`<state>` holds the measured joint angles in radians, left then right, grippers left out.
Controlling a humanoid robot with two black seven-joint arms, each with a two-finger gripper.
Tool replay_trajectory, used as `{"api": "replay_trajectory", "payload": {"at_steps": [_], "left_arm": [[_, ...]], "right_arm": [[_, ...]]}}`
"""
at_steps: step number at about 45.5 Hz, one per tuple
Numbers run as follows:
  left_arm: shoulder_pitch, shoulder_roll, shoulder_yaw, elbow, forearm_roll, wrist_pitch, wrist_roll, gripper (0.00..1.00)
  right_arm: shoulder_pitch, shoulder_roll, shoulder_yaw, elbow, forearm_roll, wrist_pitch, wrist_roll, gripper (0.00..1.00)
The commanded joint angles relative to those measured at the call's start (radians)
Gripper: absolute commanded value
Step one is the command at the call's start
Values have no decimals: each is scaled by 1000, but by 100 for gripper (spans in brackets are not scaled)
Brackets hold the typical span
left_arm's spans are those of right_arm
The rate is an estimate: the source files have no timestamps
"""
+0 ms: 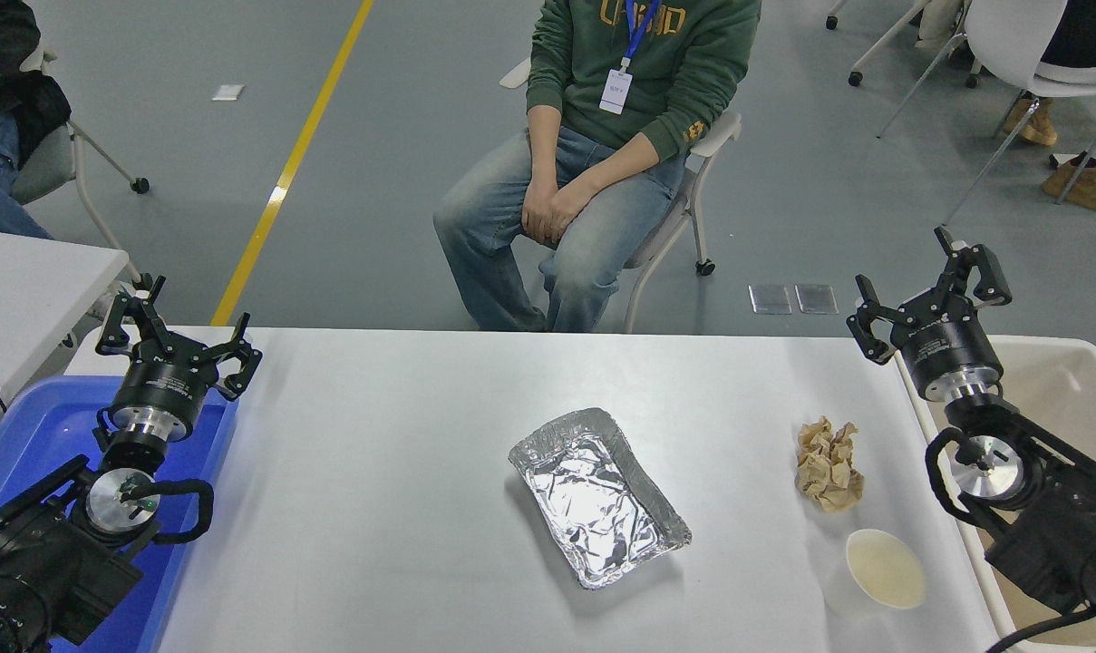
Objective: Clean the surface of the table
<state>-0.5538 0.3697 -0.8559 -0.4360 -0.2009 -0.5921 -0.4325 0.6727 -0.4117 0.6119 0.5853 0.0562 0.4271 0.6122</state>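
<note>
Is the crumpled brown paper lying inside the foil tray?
No, the crumpled brown paper lies on the table surface, apart from the foil tray and to its right.

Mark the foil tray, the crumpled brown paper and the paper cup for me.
foil tray (599,495): head view, on its wrinkled floor.
crumpled brown paper (828,464): head view, middle of the wad.
paper cup (885,568): head view, on its pale inside.

Bright, even overhead light fills the room, and the table surface (375,472) shows a soft sheen. The foil tray (599,495) glints in its creases and throws only a faint shadow. Everything looks sharp, with no blur anywhere.
</note>
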Motion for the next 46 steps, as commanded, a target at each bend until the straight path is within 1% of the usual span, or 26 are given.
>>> {"api": "replay_trajectory", "payload": {"at_steps": [1,8,19,26,31,36,42,46], "left_arm": [[0,0,0,0,0,0,0,100],[0,0,0,-1,0,0,0,100],[0,0,0,-1,0,0,0,100],[0,0,0,-1,0,0,0,100],[0,0,0,0,0,0,0,100],[0,0,0,0,0,0,0,100],[0,0,0,0,0,0,0,100],[0,0,0,0,0,0,0,100]], "right_arm": [[-10,-90,-37,133,-94,-7,11,99],[-1,-133,-87,159,-185,-7,-14,99],[30,-220,-198,212,-193,-15,-179,99],[31,-335,-247,340,-202,-15,-258,99],[59,-386,-291,376,-208,-24,-305,99],[68,-446,-323,424,-228,-5,-357,99],[70,-555,-316,583,-297,36,-485,99],[71,-617,-311,666,-306,45,-535,99]]}}
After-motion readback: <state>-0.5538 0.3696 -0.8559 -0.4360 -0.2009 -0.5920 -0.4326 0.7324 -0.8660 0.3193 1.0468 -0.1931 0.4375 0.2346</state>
